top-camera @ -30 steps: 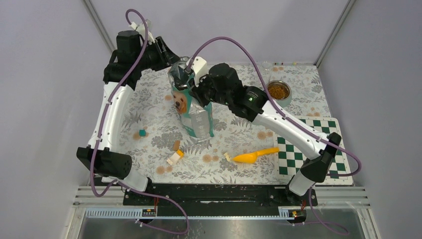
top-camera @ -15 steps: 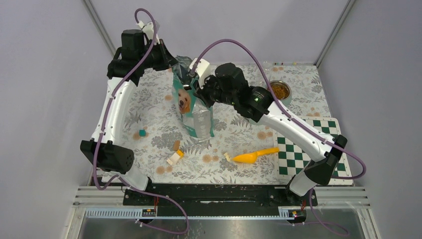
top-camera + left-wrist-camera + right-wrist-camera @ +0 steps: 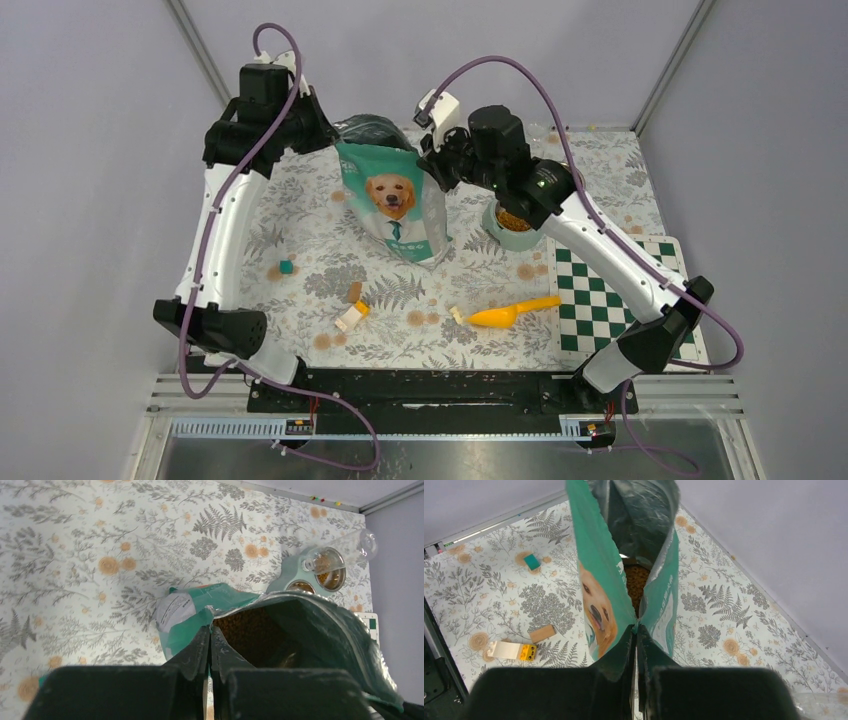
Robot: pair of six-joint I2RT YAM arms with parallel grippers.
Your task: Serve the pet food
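The teal bag with the golden retriever stands open between my grippers, its top held up. My left gripper is shut on the left rim of the bag's mouth. My right gripper is shut on the bag's right side seam. Dark-brown pet food lies heaped inside the bag and also shows in the right wrist view. A teal feeder with steel bowls holding some kibble sits right of the bag, partly under my right arm; it also shows in the left wrist view.
An orange scoop lies on the floral mat in front. Toy blocks lie front left: a white and yellow one, a brown one, a teal one. A green checkered mat lies at right. A clear bottle lies on the feeder.
My right gripper has moved right and back with the bag. The bag has turned so the dog picture faces the camera, and its mouth has spread wider. My right arm now covers part of the feeder.
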